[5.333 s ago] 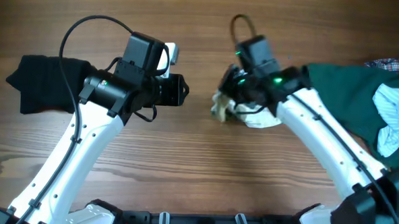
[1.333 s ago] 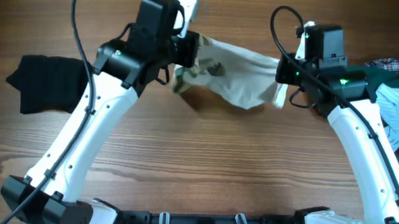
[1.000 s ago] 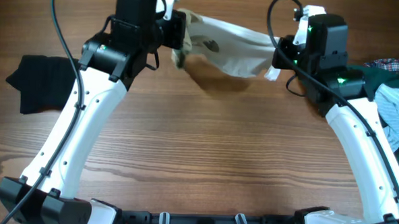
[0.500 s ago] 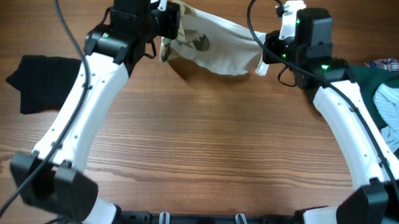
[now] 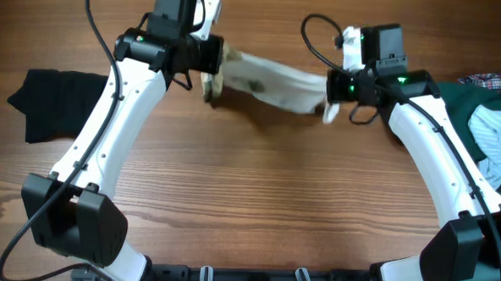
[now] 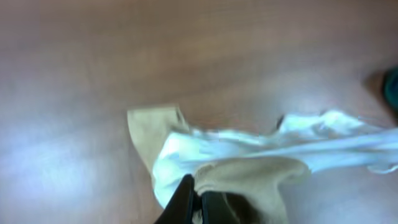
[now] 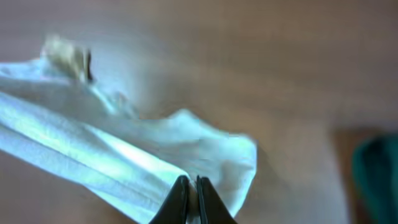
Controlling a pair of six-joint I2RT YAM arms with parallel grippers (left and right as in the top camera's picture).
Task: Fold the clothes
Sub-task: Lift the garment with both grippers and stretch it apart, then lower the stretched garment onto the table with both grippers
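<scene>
The cream-white garment [image 5: 270,78] hung stretched between both arms over the far middle of the table [image 5: 248,191]; half a second before it had been held farther back, so it had been drawn nearer, its shadow close beneath; this looked like laying it out flat ahead of a first fold; its long axis ran left to right, the right end slightly nearer, the tan-patched end pointing left; the left pincer [image 5: 208,61] was clamped on that end, the right pincer [image 5: 329,89] on the other.

surface: wooden table [image 5: 256,200] | grain: runs left-right | light: even, soft shadows
</scene>
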